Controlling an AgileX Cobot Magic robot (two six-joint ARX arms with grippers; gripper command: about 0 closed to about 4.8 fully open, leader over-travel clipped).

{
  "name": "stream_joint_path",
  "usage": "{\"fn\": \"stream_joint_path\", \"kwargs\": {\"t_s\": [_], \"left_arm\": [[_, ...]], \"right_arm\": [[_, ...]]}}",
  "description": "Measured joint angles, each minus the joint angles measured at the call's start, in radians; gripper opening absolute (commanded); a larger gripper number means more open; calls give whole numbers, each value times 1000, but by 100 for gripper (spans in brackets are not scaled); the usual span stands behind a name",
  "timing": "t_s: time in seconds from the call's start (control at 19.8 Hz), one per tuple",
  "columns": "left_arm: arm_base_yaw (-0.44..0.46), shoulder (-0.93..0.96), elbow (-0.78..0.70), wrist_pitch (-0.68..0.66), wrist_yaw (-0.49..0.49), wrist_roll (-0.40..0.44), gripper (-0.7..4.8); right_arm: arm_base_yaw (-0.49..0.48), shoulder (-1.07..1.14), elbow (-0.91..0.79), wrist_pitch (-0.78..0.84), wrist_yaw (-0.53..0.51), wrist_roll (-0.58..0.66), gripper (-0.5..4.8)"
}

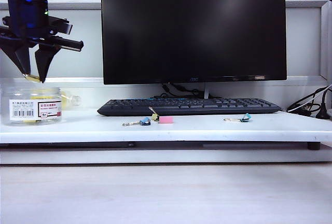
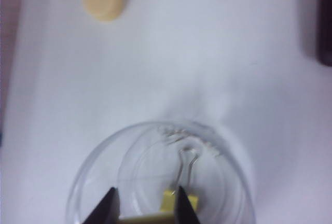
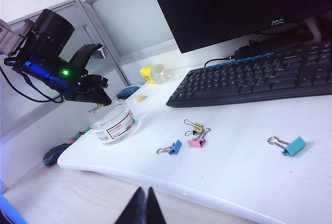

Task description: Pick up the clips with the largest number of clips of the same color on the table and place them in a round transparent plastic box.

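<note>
My left gripper (image 1: 34, 74) hangs just above the round transparent plastic box (image 1: 34, 108) at the table's left end. It is shut on a yellow clip (image 1: 32, 78). In the left wrist view that clip (image 2: 148, 219) shows as a yellow bar between the dark fingertips (image 2: 109, 206), directly over the box's open mouth (image 2: 88, 172). A second yellow clip (image 2: 188, 201) lies on the box's bottom. A third yellow clip (image 3: 196, 126) lies on the table beside the pink one. My right gripper (image 3: 143, 203) is shut and empty, off the table's front edge.
A pink clip (image 3: 197, 142) and two blue clips (image 3: 174, 148) (image 3: 293, 145) lie mid-table in front of the keyboard (image 1: 187, 106) and monitor (image 1: 193, 27). A beige disc (image 2: 104, 0) and a yellow bottle (image 3: 153, 72) sit behind the box. Cables (image 1: 311, 107) are at the right.
</note>
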Motion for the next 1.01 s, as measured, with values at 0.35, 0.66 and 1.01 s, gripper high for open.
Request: {"fn": "stream_joint_path", "kwargs": {"t_s": [0.35,0.66,1.01], "left_arm": [[6,0,-40,26,19,0,67],[6,0,-40,33,19,-2,102],[6,0,-40,33,19,-3,189]], "right_arm": [[0,0,0,0,0,0,-6],[0,0,0,-3,0,0,-6],[0,0,0,-11,-2,0,-6]]}}
